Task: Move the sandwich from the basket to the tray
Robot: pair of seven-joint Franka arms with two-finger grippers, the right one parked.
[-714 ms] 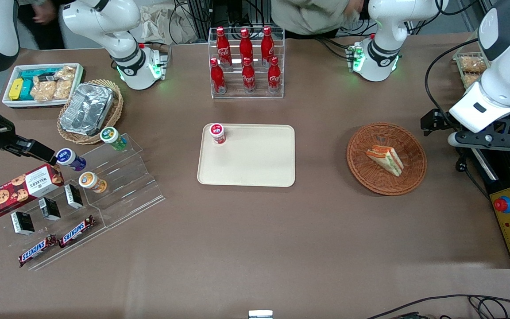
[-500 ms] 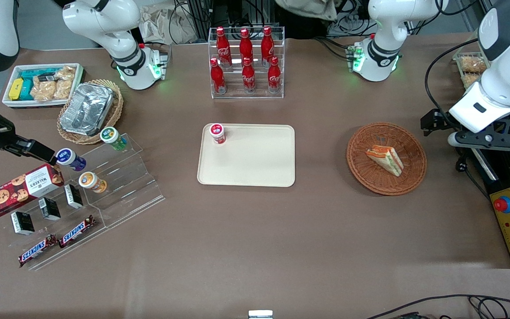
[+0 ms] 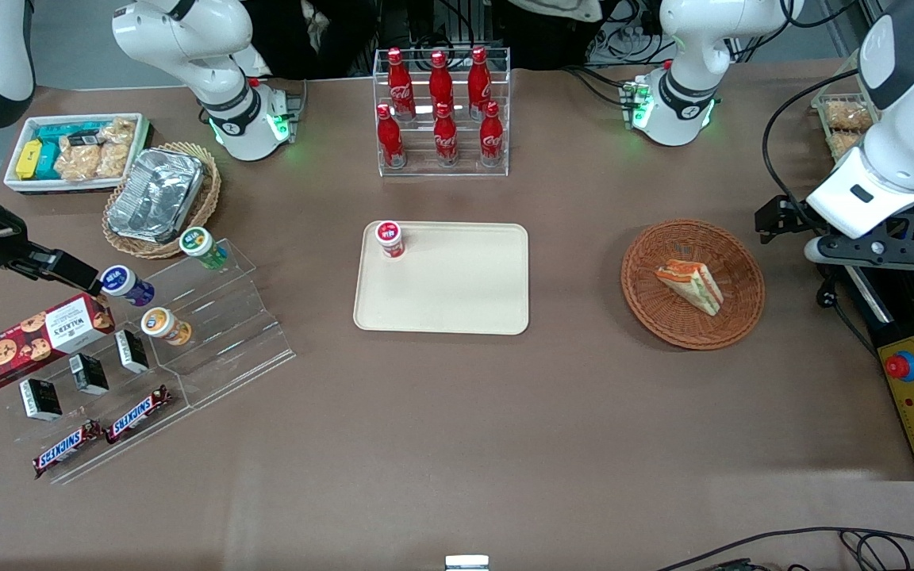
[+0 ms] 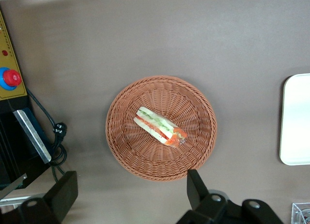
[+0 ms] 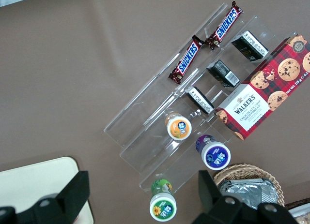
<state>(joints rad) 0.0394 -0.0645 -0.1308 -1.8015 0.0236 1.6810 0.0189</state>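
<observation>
- Front view: the sandwich (image 3: 691,286) lies in the basket (image 3: 651,297), well apart from the tray (image 3: 457,293); bare table lies between them. A red-capped cup (image 3: 389,239) stands in one tray corner.
- Left wrist view: the gripper (image 4: 131,195) hangs high above the basket (image 4: 126,146), fingers (image 4: 193,185) spread wide, empty; the sandwich (image 4: 160,126) sits clear of them.

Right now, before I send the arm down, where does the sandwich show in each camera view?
Front view: the sandwich lies in the basket, toward the working arm's end of the table.
Left wrist view: the sandwich lies mid-basket, below the open gripper.
Right wrist view: not in it.
Shared landmark: the tray, whose edge the wrist view shows too.
</observation>
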